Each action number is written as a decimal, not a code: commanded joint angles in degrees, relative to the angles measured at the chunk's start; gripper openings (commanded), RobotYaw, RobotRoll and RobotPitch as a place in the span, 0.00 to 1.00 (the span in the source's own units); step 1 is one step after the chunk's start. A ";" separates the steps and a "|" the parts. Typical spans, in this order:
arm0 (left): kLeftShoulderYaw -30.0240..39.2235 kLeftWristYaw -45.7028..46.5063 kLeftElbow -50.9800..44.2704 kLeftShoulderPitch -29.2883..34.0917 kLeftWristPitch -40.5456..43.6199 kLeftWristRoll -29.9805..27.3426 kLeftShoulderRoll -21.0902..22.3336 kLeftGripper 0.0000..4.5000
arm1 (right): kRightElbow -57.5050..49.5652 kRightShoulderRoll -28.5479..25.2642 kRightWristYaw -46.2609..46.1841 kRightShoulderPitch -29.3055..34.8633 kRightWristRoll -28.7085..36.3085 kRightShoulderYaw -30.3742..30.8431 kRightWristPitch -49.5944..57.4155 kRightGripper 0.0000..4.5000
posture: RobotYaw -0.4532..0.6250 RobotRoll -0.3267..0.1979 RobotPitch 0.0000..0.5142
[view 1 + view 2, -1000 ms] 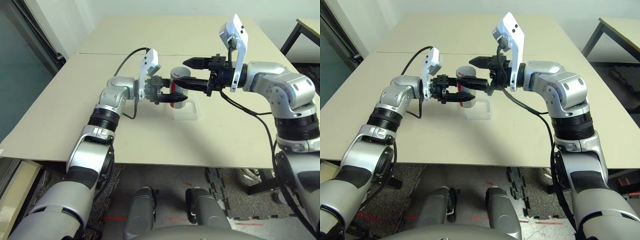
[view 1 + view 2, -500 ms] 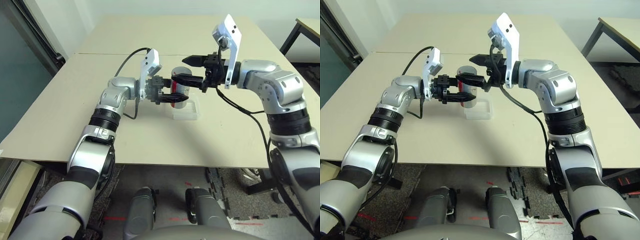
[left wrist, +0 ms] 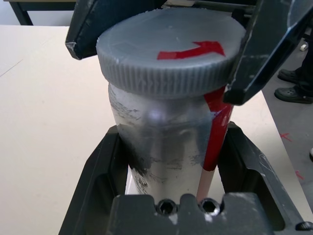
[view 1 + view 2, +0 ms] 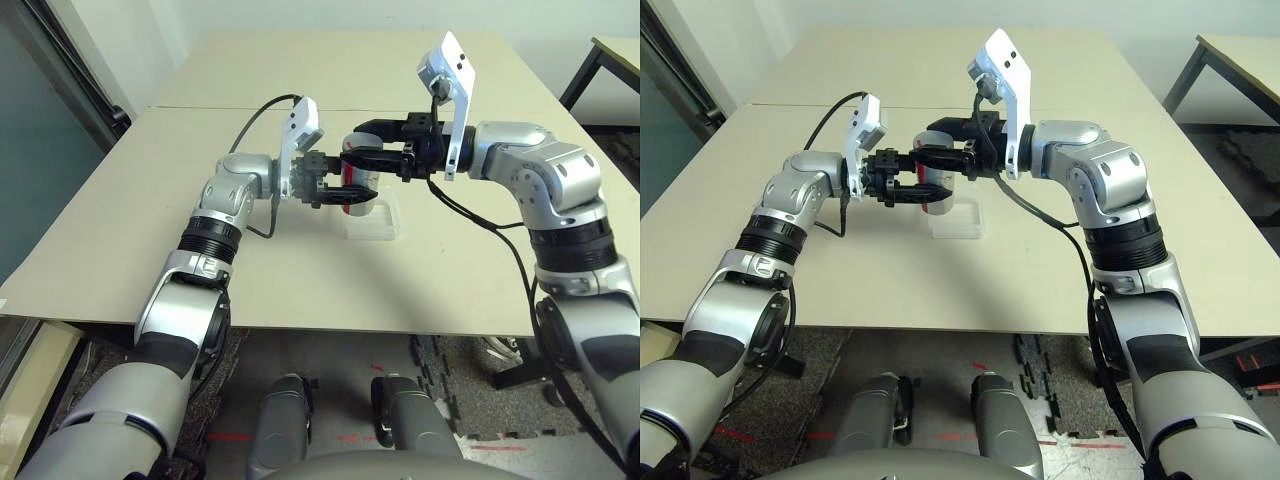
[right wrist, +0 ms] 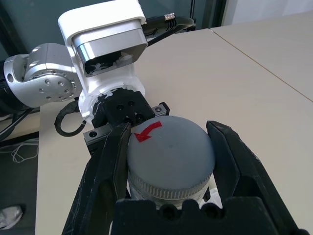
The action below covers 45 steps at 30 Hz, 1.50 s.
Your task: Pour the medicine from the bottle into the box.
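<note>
Left gripper (image 3: 175, 129): clenched on the silver body of the bottle (image 4: 360, 195), one finger each side. Right gripper (image 5: 169, 129): clenched on the grey cap (image 5: 171, 152), fingers on opposite sides of the rim, above the left one. Cap on bottle, red arrow on top; red stripe down bottle side. Bottle roughly upright, over the middle part of the bench (image 4: 270, 280), between its near edge and the seam (image 4: 200, 107). Clear box (image 4: 372, 230) on the bench, just beside the bottle's lower end, on the near-edge side and partly behind it in the eye views; can't tell if they touch. Both arms reach in over the near edge. Second table (image 4: 1250, 70) past the bench's far right corner. Person's shoes (image 3: 292, 94) on the floor.
</note>
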 commanded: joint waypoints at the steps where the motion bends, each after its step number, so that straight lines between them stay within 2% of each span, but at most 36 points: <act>1: -1.27 -0.38 1.49 0.66 -0.90 1.79 0.31 0.62 | -2.53 -0.53 0.18 -1.79 3.12 -2.79 2.56 0.58 | 0.39 0.62 0.14; 8: -1.45 -0.28 2.02 0.67 -1.48 2.16 0.32 0.62 | -1.35 -0.73 -1.64 -4.23 4.42 -4.46 4.98 0.58 | 0.39 0.62 0.14; 22: -1.13 0.01 2.80 0.47 -2.06 2.72 0.08 0.62 | 1.89 0.25 -4.41 -6.09 3.36 -5.97 2.77 0.58 | 0.39 0.62 0.15; 31: 0.25 1.93 1.72 0.10 -2.07 1.99 -0.09 0.62 | 13.24 2.18 -16.07 -3.72 -6.75 -7.62 -11.64 0.58 | 0.40 0.62 0.16; 45: 5.36 11.07 3.15 -1.73 -3.25 1.62 0.16 0.62 | 22.38 7.22 -29.20 5.86 -12.31 -11.40 -23.30 0.58 | 0.44 0.62 0.15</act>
